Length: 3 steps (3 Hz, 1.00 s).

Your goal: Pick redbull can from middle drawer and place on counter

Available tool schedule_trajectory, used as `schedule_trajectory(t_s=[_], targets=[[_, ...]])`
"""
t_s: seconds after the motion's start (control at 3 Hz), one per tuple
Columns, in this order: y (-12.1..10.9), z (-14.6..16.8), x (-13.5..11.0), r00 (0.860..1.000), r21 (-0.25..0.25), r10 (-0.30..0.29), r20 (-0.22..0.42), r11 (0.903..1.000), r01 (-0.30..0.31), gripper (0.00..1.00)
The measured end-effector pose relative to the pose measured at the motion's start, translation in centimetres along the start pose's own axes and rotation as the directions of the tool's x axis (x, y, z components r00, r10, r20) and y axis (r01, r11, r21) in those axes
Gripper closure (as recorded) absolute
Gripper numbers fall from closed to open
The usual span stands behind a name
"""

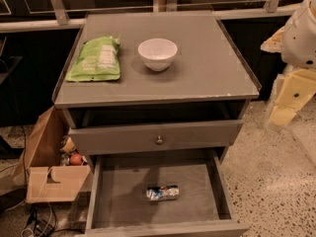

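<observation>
Can (162,192) lies on its side in open mid drawer (123,194), near front centre. Gripper (290,98) at right edge, off tabletop (212,68); fingers spread. Bowl (157,54), bag (95,59) on tabletop.

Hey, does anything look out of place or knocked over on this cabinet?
The redbull can lies on its side on the floor of the open middle drawer, not upright. The counter has pale chips on its front edge. The gripper is off to the right, clear of the drawer.
</observation>
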<state>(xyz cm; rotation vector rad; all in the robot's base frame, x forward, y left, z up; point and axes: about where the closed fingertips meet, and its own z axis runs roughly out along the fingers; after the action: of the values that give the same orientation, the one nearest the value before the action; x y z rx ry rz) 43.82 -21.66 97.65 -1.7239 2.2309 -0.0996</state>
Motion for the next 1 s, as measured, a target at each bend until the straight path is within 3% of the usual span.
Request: schedule_trajectory(t_s=[0.33,1.0], targets=[[0.0,0.0,0.0,1.000,0.000,0.000,0.000,1.0000,0.000,0.00],[2.0,5.5,-3.1,0.997,-0.011,-0.079,0.005,0.9968,0.079,0.00]])
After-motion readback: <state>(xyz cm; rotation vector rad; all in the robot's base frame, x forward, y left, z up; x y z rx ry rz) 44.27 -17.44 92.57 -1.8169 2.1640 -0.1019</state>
